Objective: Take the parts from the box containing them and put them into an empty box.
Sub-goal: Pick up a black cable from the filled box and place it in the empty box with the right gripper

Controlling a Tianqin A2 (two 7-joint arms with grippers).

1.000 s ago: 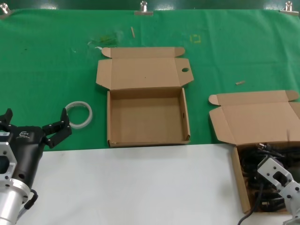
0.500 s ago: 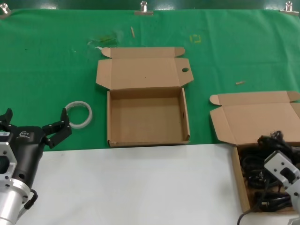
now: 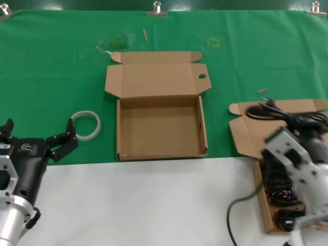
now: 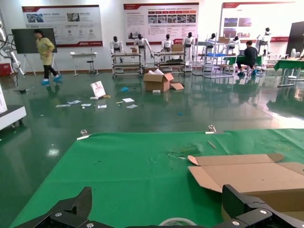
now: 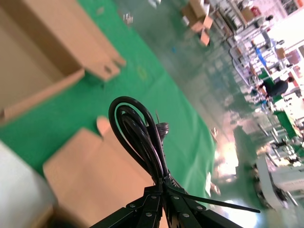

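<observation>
right end effector (image 5: 159, 192) clamped on cord (image 3: 287, 115), lifted over full box (image 3: 266, 205) | empty box (image 3: 161, 128) lies to its left | left end effector (image 3: 38, 138) open, idle

I've got a table (image 3: 154, 205) with bare white surface along the near edge and a green cloth (image 3: 61, 72) over the far part, clipped at the back edge. On the green: empty box (image 3: 161, 128) in the middle, lid folded back, round hole in its right flap. White plastic ring (image 3: 86, 125) just off its left side, apart from it. Source box (image 3: 264, 205) at the right straddles the green/white line, lid open. A few small scraps (image 3: 262, 90) lie farther back.
</observation>
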